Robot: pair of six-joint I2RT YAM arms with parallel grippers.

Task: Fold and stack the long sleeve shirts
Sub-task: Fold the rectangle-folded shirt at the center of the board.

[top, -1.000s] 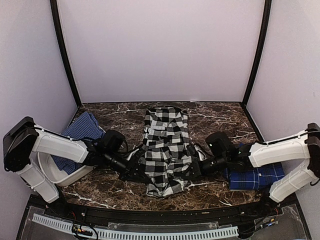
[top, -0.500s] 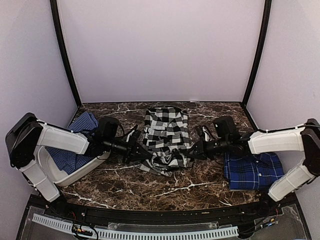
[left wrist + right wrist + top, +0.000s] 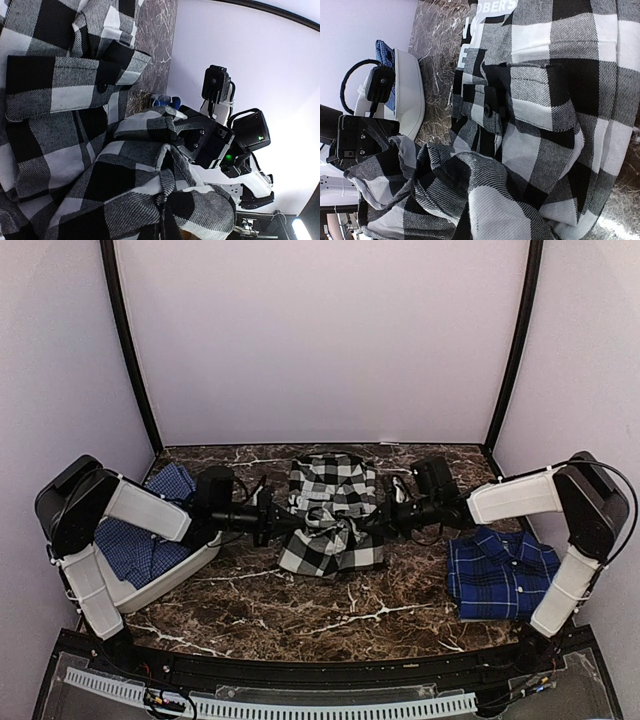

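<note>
Arms reach inward, low over the dark marble-patterned table [image 3: 300, 615], forearms nearly level: the left arm [image 3: 140, 508] from the left, the right arm [image 3: 510, 498] from the right. The left gripper [image 3: 272, 524] is clenched on the left edge of the black-and-white checked cloth shirt [image 3: 330, 495]; the right gripper [image 3: 384, 523] is clamped on its right edge. The shirt lies mid-table between them, its near part bunched and doubled over the rest. Count: one checked shirt; one dark blue plaid cloth shirt [image 3: 503, 573], folded flat on the table's right side; one white plastic tub [image 3: 165, 578] at left, holding one blue checked cloth [image 3: 140, 545].
</note>
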